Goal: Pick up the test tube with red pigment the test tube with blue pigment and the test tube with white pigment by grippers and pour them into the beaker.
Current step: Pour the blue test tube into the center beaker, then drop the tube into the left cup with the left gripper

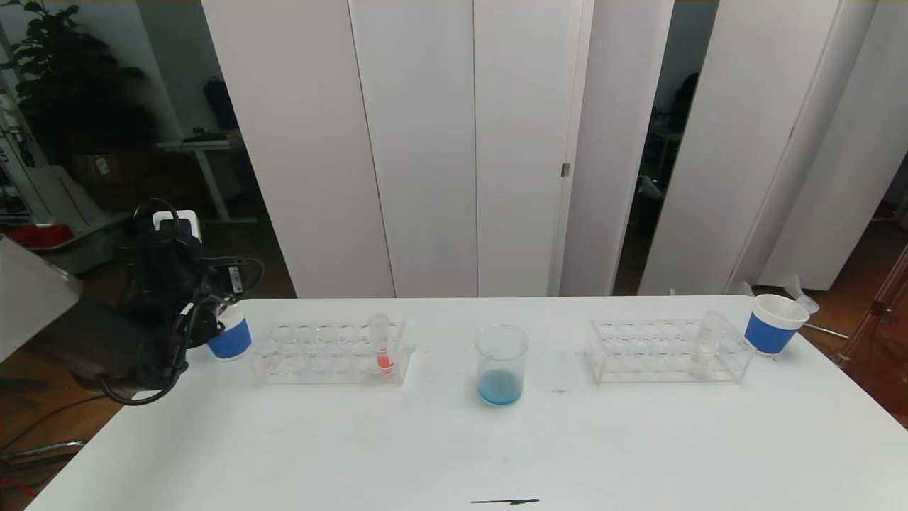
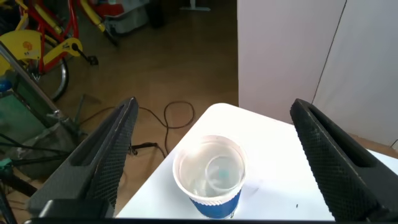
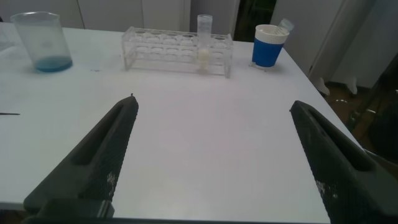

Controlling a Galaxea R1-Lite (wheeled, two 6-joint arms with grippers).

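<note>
My left gripper (image 2: 214, 104) hangs open above a white cup with a blue band (image 2: 209, 176) at the table's far left. Inside that cup stands a clear tube with a blue tint at its bottom, the test tube with blue pigment (image 2: 222, 175). The test tube with red pigment (image 1: 383, 345) stands in the left rack (image 1: 312, 353). In the right rack (image 1: 638, 351) stands the test tube with white pigment (image 1: 706, 345). Between the racks is the beaker (image 1: 501, 363), holding blue liquid. My right gripper (image 3: 213, 106) is open over bare table, holding nothing.
A second blue-banded cup (image 1: 774, 324) stands at the far right, beyond the right rack. The left arm (image 1: 156, 298) reaches in over the table's left edge. A dark thin mark (image 1: 505, 502) lies at the front edge. White panels stand behind the table.
</note>
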